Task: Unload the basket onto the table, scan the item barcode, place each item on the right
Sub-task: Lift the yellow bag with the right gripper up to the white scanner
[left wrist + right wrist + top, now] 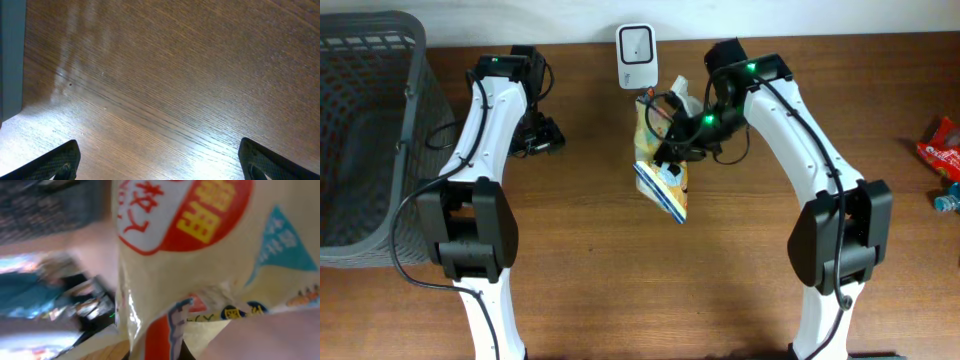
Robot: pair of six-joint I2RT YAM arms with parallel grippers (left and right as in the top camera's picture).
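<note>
Snack packet (210, 280) fills the upper middle and right of the right wrist view: cream-yellow film, big red label with white and yellow print at the top, teal triangle on the right, small blue and orange graphics lower down. No barcode is readable in that view, it's too close and soft. Background on the left is blurred, can't make it out.

Right gripper (670, 145) is clamped on the packet, gripping its upper half. In the overhead view the packet hangs lengthwise below the fingers, blue-and-white end pointing toward the near table edge. Can't tell if that lower end touches the table (580, 260).

Packet location: table centre, just in front of the white scanner (636, 55), which stands at the far edge. Packet top is close to the scanner base but apart from it.

Left gripper (538, 135) is wide apart and holds nothing. Its wrist view shows both fingers (55, 162) at the bottom corners over bare wood, with a grey basket wall at the left edge.

Grey mesh basket (370, 60) sits at the far left. Red packet (940, 145) lies at the right edge, well apart from both arms, with a small blue item just below it, too small to identify.
</note>
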